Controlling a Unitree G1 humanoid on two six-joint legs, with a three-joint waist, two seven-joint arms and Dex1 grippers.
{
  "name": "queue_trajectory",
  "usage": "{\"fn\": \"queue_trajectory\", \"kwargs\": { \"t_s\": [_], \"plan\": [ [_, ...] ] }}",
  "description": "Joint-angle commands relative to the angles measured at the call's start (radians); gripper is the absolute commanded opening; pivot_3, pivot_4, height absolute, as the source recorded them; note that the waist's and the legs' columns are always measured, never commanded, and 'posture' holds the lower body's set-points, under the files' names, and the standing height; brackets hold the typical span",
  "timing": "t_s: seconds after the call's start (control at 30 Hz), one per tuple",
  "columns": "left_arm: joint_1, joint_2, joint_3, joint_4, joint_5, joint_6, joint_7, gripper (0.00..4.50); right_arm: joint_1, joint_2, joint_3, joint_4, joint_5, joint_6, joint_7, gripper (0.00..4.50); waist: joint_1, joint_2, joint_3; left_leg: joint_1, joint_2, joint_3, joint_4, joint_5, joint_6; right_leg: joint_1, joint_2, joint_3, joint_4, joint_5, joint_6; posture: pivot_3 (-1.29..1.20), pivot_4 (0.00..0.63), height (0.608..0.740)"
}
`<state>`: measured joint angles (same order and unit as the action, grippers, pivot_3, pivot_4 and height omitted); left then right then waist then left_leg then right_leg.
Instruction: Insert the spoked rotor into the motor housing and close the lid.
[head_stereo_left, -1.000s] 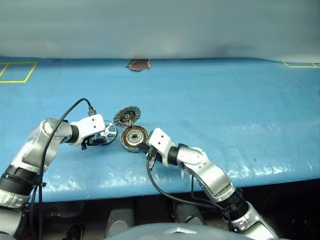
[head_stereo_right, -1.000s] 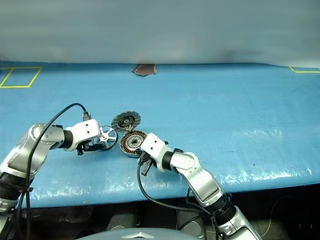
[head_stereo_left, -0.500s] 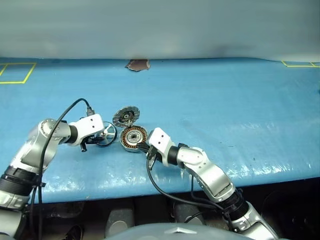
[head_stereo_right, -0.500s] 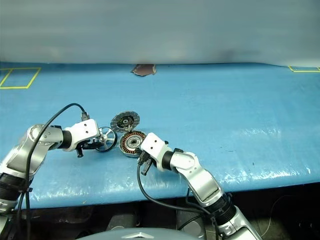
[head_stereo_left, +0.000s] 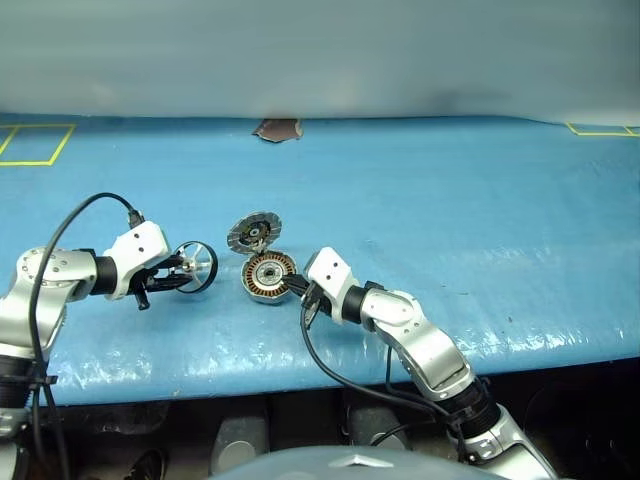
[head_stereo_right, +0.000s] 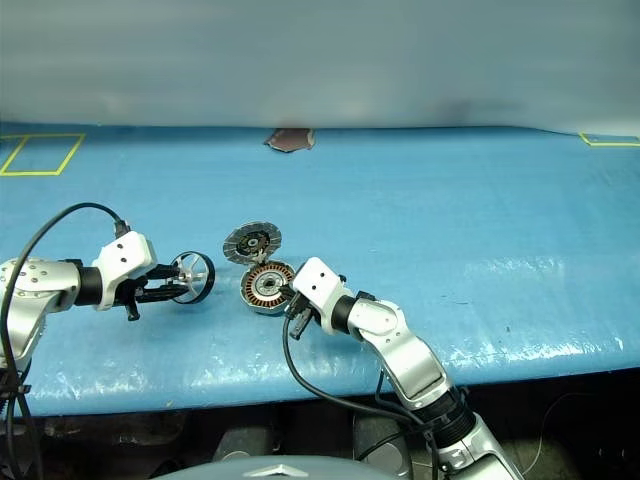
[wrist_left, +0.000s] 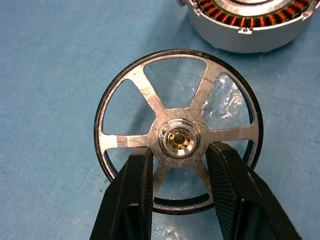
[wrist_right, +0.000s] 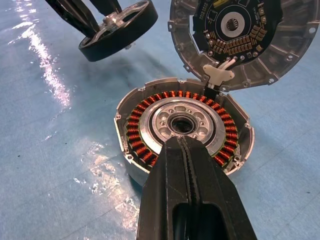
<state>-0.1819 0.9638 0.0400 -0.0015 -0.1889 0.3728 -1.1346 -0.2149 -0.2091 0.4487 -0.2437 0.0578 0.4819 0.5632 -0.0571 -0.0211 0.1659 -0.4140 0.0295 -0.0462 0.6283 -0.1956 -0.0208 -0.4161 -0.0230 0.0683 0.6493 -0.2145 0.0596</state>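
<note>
My left gripper (head_stereo_left: 178, 273) is shut on the spoked rotor (head_stereo_left: 196, 268), its fingers (wrist_left: 134, 186) pinching the pale hub (wrist_left: 178, 139). The shiny ring is held tilted up on edge just above the blue table, a short way left of the motor housing (head_stereo_left: 268, 277). The housing stands open, showing its copper windings (wrist_right: 145, 107) around a silver centre. Its hinged lid (head_stereo_left: 253, 232) stands up behind it, segmented inner face showing. My right gripper (wrist_right: 183, 146) is shut, its tips resting over the housing's near rim; it also shows in the head view (head_stereo_left: 299, 291).
The blue table (head_stereo_left: 450, 220) stretches wide to the right and back. A brown patch (head_stereo_left: 278, 129) lies at its far edge. Yellow tape marks sit at the far left (head_stereo_left: 30, 145) and far right (head_stereo_left: 600, 128). Black cables hang from both wrists near the front edge.
My left gripper has carried the rotor left, away from the housing, lifted it slightly and rolled it up on edge. The right gripper has shifted slightly; the housing and lid have stayed put.
</note>
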Motion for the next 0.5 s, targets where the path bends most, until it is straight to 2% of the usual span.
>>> {"fn": "queue_trajectory", "kwargs": {
  "t_s": [0.03,0.5],
  "plan": [
    [-0.034,0.019,0.032,0.007,-0.063,-0.008,-0.070,1.38,-0.018,0.022,0.003,-0.002,-0.005,-0.048,-0.010,0.00,0.000,0.000,0.000,0.000,0.000,0.000,0.000,0.000,0.000,0.000,0.000,0.000,0.000,0.000,0.000,0.00,0.150,0.740],
    [-0.138,0.036,-0.026,0.033,-0.141,0.051,-0.255,1.38,-0.038,0.045,-0.031,0.062,-0.025,-0.136,-0.053,0.00,-0.003,0.000,0.000,0.000,0.000,0.000,0.000,0.000,0.000,0.000,0.000,0.000,0.000,0.000,0.000,0.00,0.150,0.740]
  ]
}}
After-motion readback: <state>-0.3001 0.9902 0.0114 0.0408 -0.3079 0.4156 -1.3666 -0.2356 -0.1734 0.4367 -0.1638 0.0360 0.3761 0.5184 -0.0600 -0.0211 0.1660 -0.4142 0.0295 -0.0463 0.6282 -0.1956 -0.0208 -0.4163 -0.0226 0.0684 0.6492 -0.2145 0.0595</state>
